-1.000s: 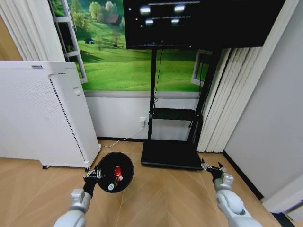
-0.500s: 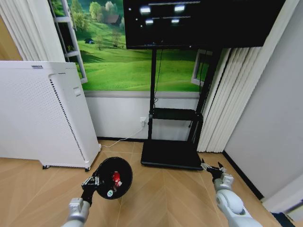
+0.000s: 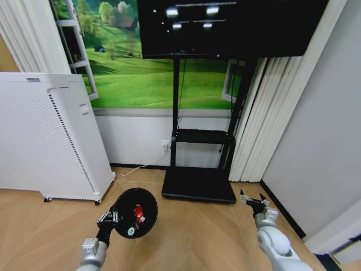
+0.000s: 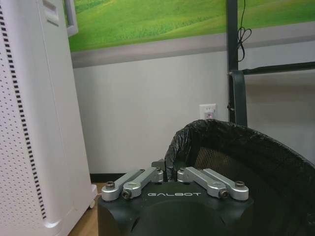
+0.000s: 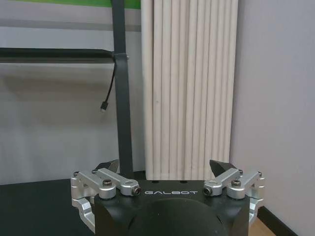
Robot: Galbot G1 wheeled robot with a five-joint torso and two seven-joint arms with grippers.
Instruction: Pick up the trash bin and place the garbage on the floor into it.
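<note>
Left hand (image 3: 113, 216): low on the robot's left, clamped on the near rim of the trash bin (image 3: 135, 212). In the left wrist view, fingers (image 4: 158, 166) closed together over the lined rim of the bin (image 4: 231, 147).

Trash bin: held above the wooden floor (image 3: 192, 237), mouth tilted toward the head camera, in front of the white perforated appliance (image 3: 42, 141) and beside the black TV stand base (image 3: 197, 184).

Garbage (image 3: 137, 212): red piece inside the bin, with a small white-capped item (image 3: 131, 230) just below it near the rim.

Right hand (image 3: 252, 200): low on the robot's right above the floor, near the white curtain (image 3: 254, 124). In the right wrist view, fingers (image 5: 220, 167) spread wide apart, holding nothing.
</note>
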